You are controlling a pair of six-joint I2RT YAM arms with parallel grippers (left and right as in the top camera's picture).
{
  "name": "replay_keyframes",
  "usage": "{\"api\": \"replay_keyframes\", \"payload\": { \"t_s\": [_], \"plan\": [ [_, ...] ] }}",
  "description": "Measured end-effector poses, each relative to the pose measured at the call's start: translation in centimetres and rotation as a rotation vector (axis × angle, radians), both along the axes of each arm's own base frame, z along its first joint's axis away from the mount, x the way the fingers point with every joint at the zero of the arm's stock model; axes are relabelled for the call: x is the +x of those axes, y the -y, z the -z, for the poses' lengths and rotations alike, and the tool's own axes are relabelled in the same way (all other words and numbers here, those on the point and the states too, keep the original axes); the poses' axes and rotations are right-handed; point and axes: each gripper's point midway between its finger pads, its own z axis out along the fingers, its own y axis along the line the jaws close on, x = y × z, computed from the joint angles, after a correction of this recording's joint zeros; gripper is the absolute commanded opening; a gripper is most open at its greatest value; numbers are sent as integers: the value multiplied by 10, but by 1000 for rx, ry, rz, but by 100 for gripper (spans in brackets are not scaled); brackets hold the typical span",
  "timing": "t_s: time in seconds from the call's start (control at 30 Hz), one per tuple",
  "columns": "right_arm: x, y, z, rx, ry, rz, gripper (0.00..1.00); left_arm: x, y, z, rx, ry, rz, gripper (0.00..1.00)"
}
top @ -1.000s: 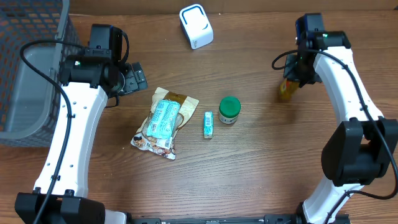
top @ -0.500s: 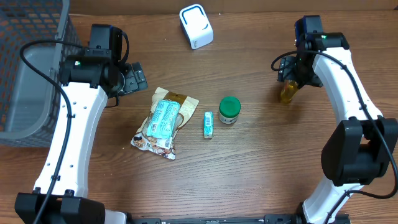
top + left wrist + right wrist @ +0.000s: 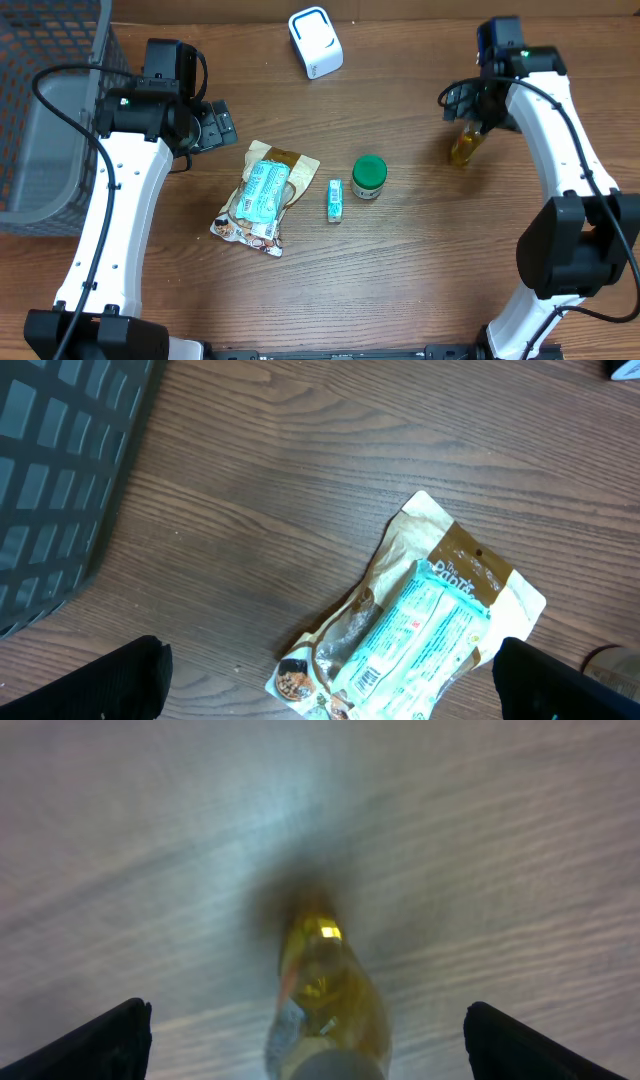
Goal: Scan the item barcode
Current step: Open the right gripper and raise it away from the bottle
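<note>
Overhead, the yellow bottle (image 3: 462, 150) slants from lower-left to upper-right.

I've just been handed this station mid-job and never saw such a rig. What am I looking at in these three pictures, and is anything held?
Two white robot arms work at a wooden table. One picture looks down from above; the other two come from wrist cameras, the dark corner shapes being that arm's fingers. On the table are a white scanner, snack pouch, small box, green-lidded jar and yellow bottle; a grey basket stands at the left. The left gripper and right gripper are open, holding nothing.
</note>
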Motion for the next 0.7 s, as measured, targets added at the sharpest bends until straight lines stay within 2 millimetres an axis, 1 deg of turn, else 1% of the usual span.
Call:
{"api": "replay_keyframes", "payload": {
  "t_s": [0.03, 0.1, 0.2, 0.23, 0.3, 0.37, 0.43, 0.47, 0.5, 0.53, 0.6, 0.7],
  "plan": [
    [4, 0, -7, 1, 21, 0, 100, 0, 0, 0, 0, 0, 0, 99],
    [9, 0, -25, 3, 65, 1, 100, 0, 0, 0, 0, 0, 0, 100],
    [5, -3, -55, 7, 112, -1, 100, 0, 0, 0, 0, 0, 0, 100],
    [4, -4, -61, 11, 123, -4, 100, 0, 0, 0, 0, 0, 0, 100],
    [-1, -13, -73, 44, 139, -22, 100, 0, 0, 0, 0, 0, 0, 100],
    [-6, -32, -78, 121, 140, -60, 100, 0, 0, 0, 0, 0, 0, 100],
    [-7, -52, -78, 212, 134, -102, 99, 0, 0, 0, 0, 0, 0, 100],
    [-8, -64, -79, 266, 132, -127, 92, 0, 0, 0, 0, 0, 0, 100],
    [-9, -76, -80, 317, 132, -150, 88, 0, 0, 0, 0, 0, 0, 100],
    [-9, -90, -81, 379, 131, -177, 88, 0, 0, 0, 0, 0, 0, 100],
    [-13, -106, -81, 448, 119, -192, 87, 0, 0, 0, 0, 0, 0, 100],
    [-22, -127, -76, 516, 76, -192, 87, 0, 0, 0, 0, 0, 0, 100]
  ]
}}
